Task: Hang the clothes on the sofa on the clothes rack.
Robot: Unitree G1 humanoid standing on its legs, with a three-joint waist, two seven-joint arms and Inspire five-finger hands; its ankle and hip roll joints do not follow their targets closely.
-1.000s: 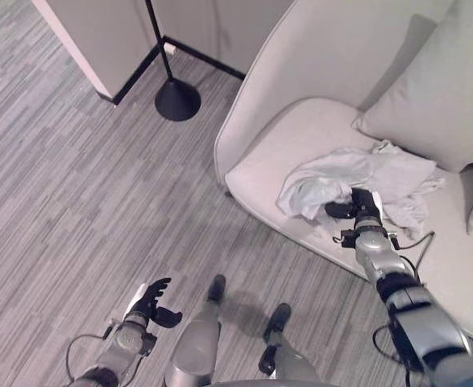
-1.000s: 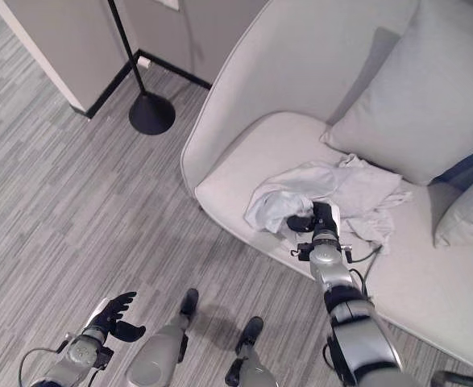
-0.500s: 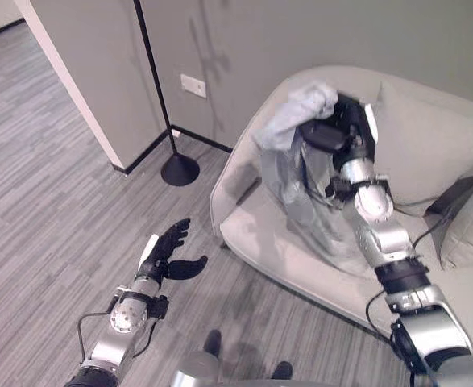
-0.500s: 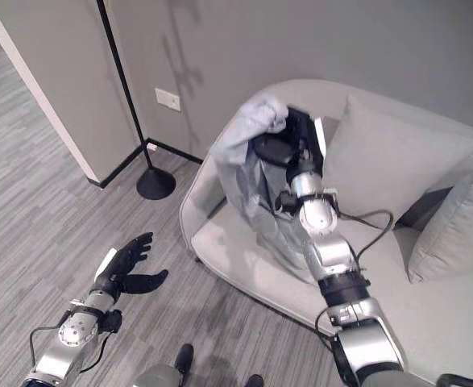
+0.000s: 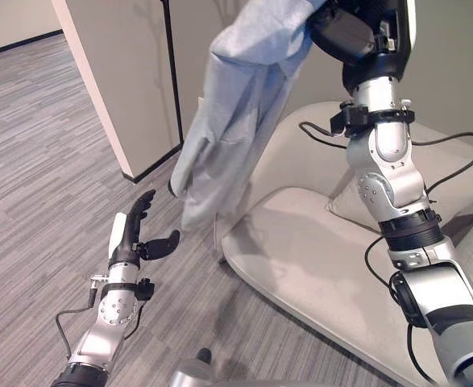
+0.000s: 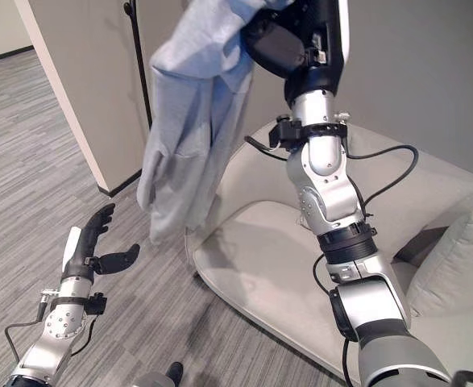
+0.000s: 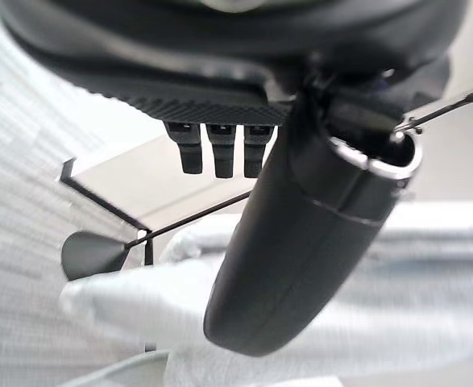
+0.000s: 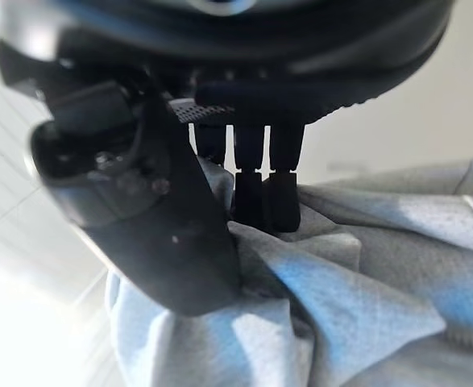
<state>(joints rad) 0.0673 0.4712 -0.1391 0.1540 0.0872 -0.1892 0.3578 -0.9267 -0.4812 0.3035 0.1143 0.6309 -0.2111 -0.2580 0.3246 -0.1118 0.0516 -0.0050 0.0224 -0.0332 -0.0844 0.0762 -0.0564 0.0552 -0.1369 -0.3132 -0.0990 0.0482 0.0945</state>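
right fingers (image 8: 252, 189): curled with the thumb into bunched grey cloth, pinching a fold of it
right hand (image 5: 357, 36): raised high at the top of the head views, arm stretched up above the sofa, clamped on the garment's top end
garment (image 5: 236, 121): pale grey clothing, off the sofa, in the air, hanging from the right hand
garment axis: long axis near upright, slanting down toward the robot's left; top bunched in the hand, loose bottom end pointing at the floor, just above the left hand
garment position: in front of the wall corner and the rack pole, beside the sofa's left end, not touching the seat
writing: none readable on the cloth; robot arm print too small to tell
left fingers (image 7: 213, 149): straight, side by side, thumb spread away from them, holding nothing
left hand (image 5: 138, 234): raised well above the floor, palm turned toward the garment, near its hem, apart from it
sofa (image 5: 300, 258): light beige, curved back, seat bare where visible
cushion (image 6: 454, 270): grey, at the sofa's right end
rack pole (image 5: 172, 72): thin black upright by the wall corner, partly behind the garment
rack base (image 7: 91, 254): dark round foot on the floor
floor (image 5: 35, 161): grey striped carpet
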